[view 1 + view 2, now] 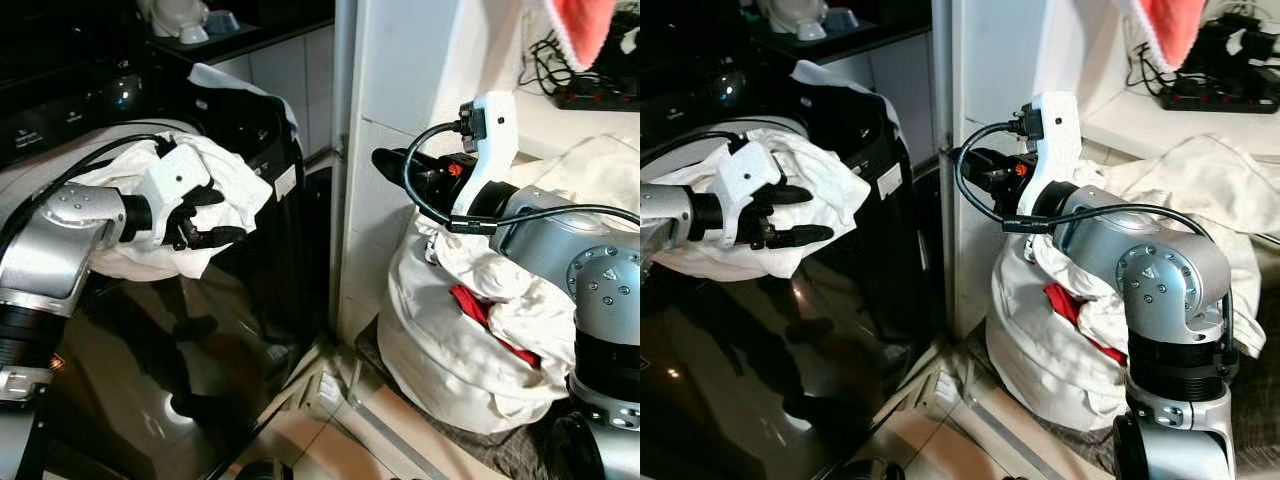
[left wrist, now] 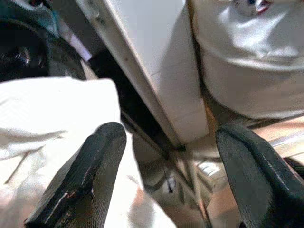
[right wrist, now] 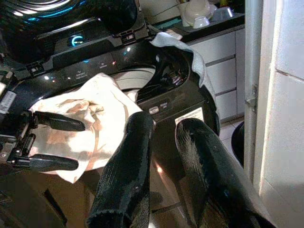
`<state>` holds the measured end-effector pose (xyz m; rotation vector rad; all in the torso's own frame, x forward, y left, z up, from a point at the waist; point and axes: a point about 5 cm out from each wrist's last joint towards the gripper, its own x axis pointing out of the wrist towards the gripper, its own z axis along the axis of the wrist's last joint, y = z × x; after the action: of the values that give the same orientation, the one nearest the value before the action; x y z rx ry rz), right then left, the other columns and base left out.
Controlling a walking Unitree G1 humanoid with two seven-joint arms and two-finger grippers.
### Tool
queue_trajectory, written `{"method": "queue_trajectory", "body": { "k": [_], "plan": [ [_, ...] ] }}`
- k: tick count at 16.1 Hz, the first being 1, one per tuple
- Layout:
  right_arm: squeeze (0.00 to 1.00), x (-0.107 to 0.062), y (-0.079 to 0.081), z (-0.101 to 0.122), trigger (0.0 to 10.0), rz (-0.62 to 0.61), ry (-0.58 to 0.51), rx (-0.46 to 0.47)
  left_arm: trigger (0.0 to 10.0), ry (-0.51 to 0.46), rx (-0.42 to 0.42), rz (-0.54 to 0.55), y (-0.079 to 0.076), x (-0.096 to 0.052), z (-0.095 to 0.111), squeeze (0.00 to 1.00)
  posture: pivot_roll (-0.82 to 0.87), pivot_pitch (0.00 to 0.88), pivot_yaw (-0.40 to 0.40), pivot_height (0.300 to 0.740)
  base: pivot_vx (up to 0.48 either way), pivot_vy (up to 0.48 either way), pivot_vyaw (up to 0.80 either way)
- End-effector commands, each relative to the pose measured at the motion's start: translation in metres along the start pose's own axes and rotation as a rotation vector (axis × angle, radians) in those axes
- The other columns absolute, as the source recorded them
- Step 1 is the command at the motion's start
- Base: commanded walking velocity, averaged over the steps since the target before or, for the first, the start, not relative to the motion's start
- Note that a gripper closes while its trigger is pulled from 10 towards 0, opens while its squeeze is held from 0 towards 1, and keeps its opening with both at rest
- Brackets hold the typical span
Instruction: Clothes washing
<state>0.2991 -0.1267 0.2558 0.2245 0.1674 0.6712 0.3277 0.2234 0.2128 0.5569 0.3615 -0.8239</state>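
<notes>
- The left gripper (image 1: 205, 218) is up by the top of the black washing machine (image 1: 255, 230), with its two black fingers (image 2: 80, 183) spread wide apart
- A white cloth (image 1: 225, 185) lies right at those fingers, bunched over the edge of the machine's open top; one finger rests against it, but I cannot tell if the fingers grip it
- The left arm reaches in from the side, bent at the elbow, with a black cable looping over it
- The right gripper (image 1: 385, 160) sticks out level toward the machine, in front of a white wall corner (image 1: 375, 130)
- Its two fingers (image 3: 126, 171) are a little apart and hold nothing
- Just under the right arm sits a big white laundry bag (image 1: 450, 350), full of white clothes with a red cloth (image 1: 485, 312) peeking out
- The white post of the wall stands between the bag and the machine
- The machine's front is shiny and dark, and it shows the floor like a mirror
- The floor (image 1: 330, 440) has light tiles
- A pink cloth (image 1: 582, 28) hangs up high, near some black cables on a white shelf
</notes>
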Motion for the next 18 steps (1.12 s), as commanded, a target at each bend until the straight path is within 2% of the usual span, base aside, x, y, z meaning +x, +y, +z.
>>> {"method": "queue_trajectory", "body": {
  "k": [1,2,6,8,10,11,12,13,14,15,16,17,18],
  "plan": [
    [0.00,-0.002,0.002,0.000,10.0,0.003,0.002,-0.017,10.0,0.039,0.006,0.027,0.003,-0.001,-0.001,0.00,0.03,0.000,0.058,0.740,0.000,0.000,0.00],
    [0.00,-0.002,0.002,0.000,10.0,0.003,0.004,-0.019,10.0,0.086,-0.007,0.084,0.008,0.002,-0.007,0.00,0.03,0.000,0.058,0.740,0.000,0.000,0.00],
    [0.00,-0.002,0.001,-0.001,10.0,0.000,0.009,-0.029,10.0,0.152,0.030,0.233,0.021,0.008,-0.012,0.00,0.03,0.000,0.056,0.740,0.000,0.000,0.00],
    [0.00,-0.001,0.001,-0.001,10.0,-0.002,0.011,-0.033,10.0,0.195,0.074,0.284,0.025,0.011,-0.016,0.00,0.04,0.000,0.055,0.740,0.000,0.000,0.00],
    [0.00,-0.001,-0.001,0.000,10.0,-0.011,0.007,-0.037,10.0,0.237,0.161,0.453,0.042,0.010,-0.011,0.00,0.03,0.000,0.058,0.740,0.000,0.000,0.00],
    [0.00,-0.001,-0.001,0.000,10.0,-0.013,0.007,-0.038,10.0,0.244,0.185,0.491,0.046,0.008,-0.009,0.00,0.03,0.000,0.058,0.740,0.000,0.000,0.00],
    [0.00,-0.002,-0.002,0.000,10.0,-0.018,0.005,-0.039,10.0,0.209,0.279,0.631,0.061,0.003,0.007,0.00,0.03,0.000,0.058,0.740,0.000,0.000,0.00],
    [0.00,-0.002,-0.002,0.001,10.0,-0.023,0.002,-0.039,10.0,0.125,0.348,0.733,0.069,-0.001,0.026,0.00,0.03,0.000,0.057,0.740,0.000,0.000,0.00],
    [0.00,-0.002,-0.003,0.001,10.0,-0.029,-0.003,-0.039,10.0,0.009,0.369,0.861,0.075,-0.007,0.046,0.00,0.04,0.000,0.057,0.740,0.000,0.000,0.00],
    [0.00,-0.002,-0.004,0.001,10.0,-0.042,-0.009,-0.039,10.0,-0.218,0.260,1.007,0.079,-0.014,0.071,0.00,0.04,0.000,0.059,0.740,0.000,0.000,0.00],
    [0.00,-0.001,-0.004,0.000,10.0,-0.057,-0.009,-0.048,10.0,-0.306,0.183,0.978,0.073,-0.007,0.073,0.00,0.03,0.000,0.064,0.740,0.000,0.000,0.00],
    [0.00,-0.001,-0.004,-0.001,10.0,-0.059,-0.008,-0.050,10.0,-0.305,0.176,0.940,0.069,-0.003,0.070,0.00,0.03,0.000,0.064,0.740,0.000,0.000,0.00],
    [0.00,-0.001,-0.004,-0.002,10.0,-0.061,-0.009,-0.044,10.0,-0.320,0.137,0.698,0.049,0.019,0.058,0.00,0.03,0.000,0.064,0.740,0.000,0.000,0.00]
  ]
}}
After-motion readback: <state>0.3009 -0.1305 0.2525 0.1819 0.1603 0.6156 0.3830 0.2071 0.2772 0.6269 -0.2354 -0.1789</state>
